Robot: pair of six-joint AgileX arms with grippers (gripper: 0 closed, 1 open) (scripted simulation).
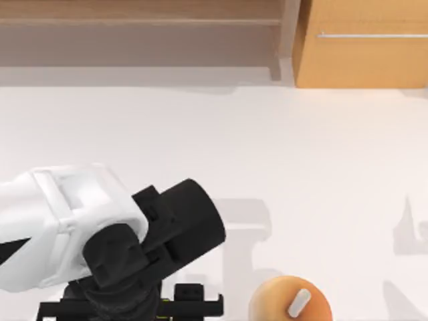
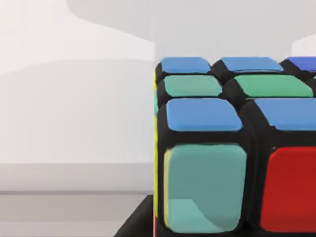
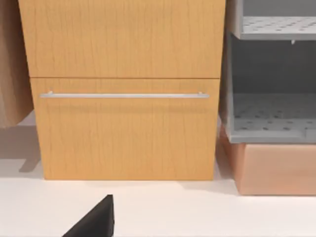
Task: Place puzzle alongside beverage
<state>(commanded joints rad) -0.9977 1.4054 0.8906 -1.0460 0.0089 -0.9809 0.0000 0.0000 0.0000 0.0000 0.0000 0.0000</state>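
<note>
The puzzle (image 2: 232,148) is seen close against the left pincer (image 1: 150,304) at the table's (image 1: 267,147) seven o'clock, grip state untellable, presumably for placing beside the beverage (image 1: 291,301) at five o'clock.

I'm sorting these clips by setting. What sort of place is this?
Probably a rendered indoor workbench or storage room: a plain white table, a wooden cabinet with a metal bar handle, and grey perforated shelves beside it. The left arm is over the table's front left.
</note>
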